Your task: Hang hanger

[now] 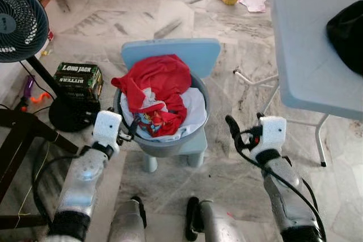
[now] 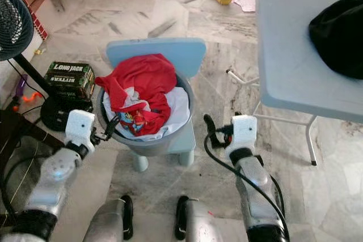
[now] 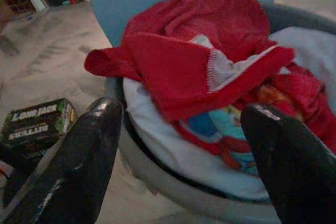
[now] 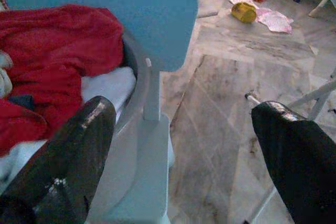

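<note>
- The jaws of the left gripper (image 1: 126, 135) are being held wide apart with nothing between them, just beside the near-left rim of the grey basin (image 1: 199, 114); in the left wrist view its two black fingers (image 3: 79, 166) are framing the heap of clothes.
- The jaws of the right gripper (image 1: 245, 130) are likewise being held apart and empty, to the right of the basin and clear of it; in the right wrist view the fingers (image 4: 63, 166) are straddling the side of the small blue chair (image 4: 131, 19).
- No hanger can be made out in any view, so the task's own thing is not being located; whether one is lying buried under the clothes cannot be told.
- The task is being judged as barely begun: nothing is being gripped, nothing is being hung, and no rail or hook for hanging is being shown.
- Everything is being judged as left to do: a hanger has to be found, grasped, carried and hooked up.
- One basin is being counted, resting on the one blue chair in the middle of the scene.
- In the basin, one red garment (image 1: 159, 80) is lying on top, with one white cloth (image 1: 193, 109) beneath and one printed piece (image 1: 150, 122) at the near side.
- One fan (image 1: 20, 21) is standing far left, one green box (image 1: 78, 77) near it, one white table (image 1: 306, 43) on the right with one black bundle (image 1: 349, 32) on it.
</note>
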Robot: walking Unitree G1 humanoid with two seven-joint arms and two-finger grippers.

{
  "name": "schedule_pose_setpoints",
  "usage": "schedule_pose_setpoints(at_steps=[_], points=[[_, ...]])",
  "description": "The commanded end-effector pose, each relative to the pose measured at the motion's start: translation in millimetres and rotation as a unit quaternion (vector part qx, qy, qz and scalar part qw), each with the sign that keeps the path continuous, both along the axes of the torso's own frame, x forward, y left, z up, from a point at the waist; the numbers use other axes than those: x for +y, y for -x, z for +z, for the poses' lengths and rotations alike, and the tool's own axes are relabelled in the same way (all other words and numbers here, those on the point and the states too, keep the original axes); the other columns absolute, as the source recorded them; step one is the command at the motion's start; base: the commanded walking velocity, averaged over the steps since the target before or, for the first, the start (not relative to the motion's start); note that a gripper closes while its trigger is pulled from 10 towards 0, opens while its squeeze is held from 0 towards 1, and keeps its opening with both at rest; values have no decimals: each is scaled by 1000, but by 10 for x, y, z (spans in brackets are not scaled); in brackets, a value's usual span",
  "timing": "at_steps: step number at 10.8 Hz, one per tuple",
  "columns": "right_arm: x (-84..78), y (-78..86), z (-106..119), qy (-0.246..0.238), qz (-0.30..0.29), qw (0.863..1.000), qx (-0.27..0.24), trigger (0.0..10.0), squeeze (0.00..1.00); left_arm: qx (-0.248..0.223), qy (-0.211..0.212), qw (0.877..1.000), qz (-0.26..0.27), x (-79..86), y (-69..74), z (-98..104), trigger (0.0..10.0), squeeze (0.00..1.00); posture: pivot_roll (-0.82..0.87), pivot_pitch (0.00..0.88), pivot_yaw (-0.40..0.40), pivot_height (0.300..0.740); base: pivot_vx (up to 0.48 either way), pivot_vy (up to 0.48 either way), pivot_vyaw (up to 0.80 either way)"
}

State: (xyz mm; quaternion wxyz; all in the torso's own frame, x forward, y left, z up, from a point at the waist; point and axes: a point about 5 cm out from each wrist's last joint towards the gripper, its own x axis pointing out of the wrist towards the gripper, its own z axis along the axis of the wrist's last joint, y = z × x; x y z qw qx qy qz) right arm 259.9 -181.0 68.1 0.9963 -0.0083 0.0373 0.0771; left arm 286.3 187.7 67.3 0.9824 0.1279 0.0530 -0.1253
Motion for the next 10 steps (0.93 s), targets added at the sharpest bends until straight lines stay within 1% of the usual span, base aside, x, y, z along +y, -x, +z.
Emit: schedule_pose_setpoints(at_steps=[1, 2, 3, 4, 6, 7, 8, 9, 10], points=[[-78, 59, -27, 5, -7, 1000, 7, 10000, 0, 10, -20, 1000, -3, 51, -25, -31, 10000, 0, 4, 205, -55, 740, 0, 0, 0], [-85, 88, -30, 6, -8, 1000, 9, 10000, 0, 9, -30, 999, -10, 57, -92, -5, 10000, 0, -6, 215, -63, 740, 0, 0, 0], [-69, 140, -30, 10, 0, 1000, 13, 10000, 0, 16, -39, 999, -14, 60, -189, -2, 10000, 0, -27, 231, -74, 740, 0, 0, 0], [-61, 190, -30, 14, 7, 1000, 18, 10000, 0, 30, -50, 998, -20, 49, -254, -36, 10000, 0, -45, 245, -84, 740, 0, 0, 0], [-96, 249, -14, 21, 12, 999, 23, 10000, 0, 58, -76, 995, -40, 1, -308, -122, 10000, 0, -74, 261, -95, 740, 0, 0, 0], [-110, 255, 2, 23, 11, 999, 23, 10000, 0, 66, -81, 994, -41, -4, -316, -148, 10000, 0, -83, 268, -101, 740, 0, 0, 0], [-124, 256, 19, 25, 11, 999, 25, 10000, 0, 77, -86, 992, -46, -18, -320, -197, 980, 0, -85, 274, -109, 740, 0, 0, 0], [-118, 253, 25, 25, 13, 999, 26, 10000, 0, 78, -87, 992, -37, -12, -332, -209, 0, 0, -85, 275, -111, 740, 0, 0, 0], [-98, 248, 35, 27, 19, 999, 27, 10000, 0, 72, -89, 993, -23, -10, -359, -203, 0, 0, -97, 278, -127, 740, 0, 0, 0]])
